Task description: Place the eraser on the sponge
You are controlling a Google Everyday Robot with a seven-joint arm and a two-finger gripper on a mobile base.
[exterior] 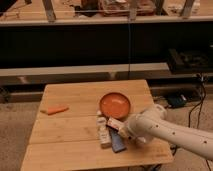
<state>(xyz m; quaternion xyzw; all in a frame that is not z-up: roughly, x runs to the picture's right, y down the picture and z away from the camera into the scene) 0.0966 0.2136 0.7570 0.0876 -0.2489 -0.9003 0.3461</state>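
The eraser (114, 124), a small whitish-pink block with a dark end, lies at the tip of my gripper (122, 131), just below the orange plate. The sponge (118, 142), a dark blue-grey pad, lies flat on the wooden table directly beneath and in front of the eraser. Its upper end is partly covered by the eraser and the gripper. My white arm (165, 131) reaches in from the right across the table's near right corner. Whether the eraser rests on the sponge or hangs just above it cannot be told.
A round orange plate (115, 105) sits mid-table behind the gripper. A cream bottle-shaped item (103, 133) lies just left of the sponge. An orange carrot-like piece (55, 110) lies at the left of the table (75, 145). Dark shelving stands behind.
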